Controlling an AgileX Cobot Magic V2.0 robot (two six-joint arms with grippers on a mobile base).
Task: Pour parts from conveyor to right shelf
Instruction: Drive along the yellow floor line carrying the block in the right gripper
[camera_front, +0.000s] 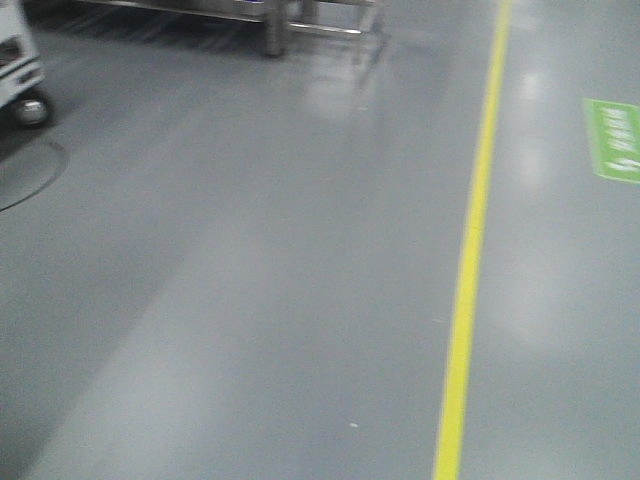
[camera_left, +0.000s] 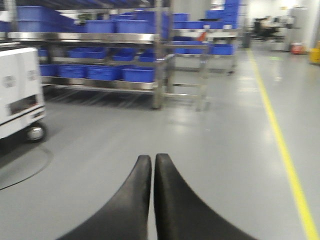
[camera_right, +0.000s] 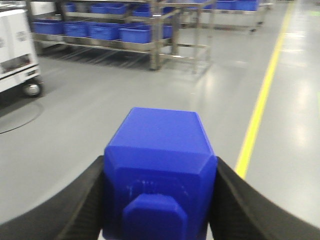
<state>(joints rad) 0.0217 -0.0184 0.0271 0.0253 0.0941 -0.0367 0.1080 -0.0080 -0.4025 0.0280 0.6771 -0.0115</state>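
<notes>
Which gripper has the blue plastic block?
The right gripper: its black fingers clamp the bright-blue plastic block. The left gripper is shut, holding nothing.

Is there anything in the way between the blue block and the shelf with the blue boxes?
Nothing I can see. The blue block, held in the right gripper, faces bare grey floor up to the steel shelf. A white cart stands off to the left, beside that path.
</notes>
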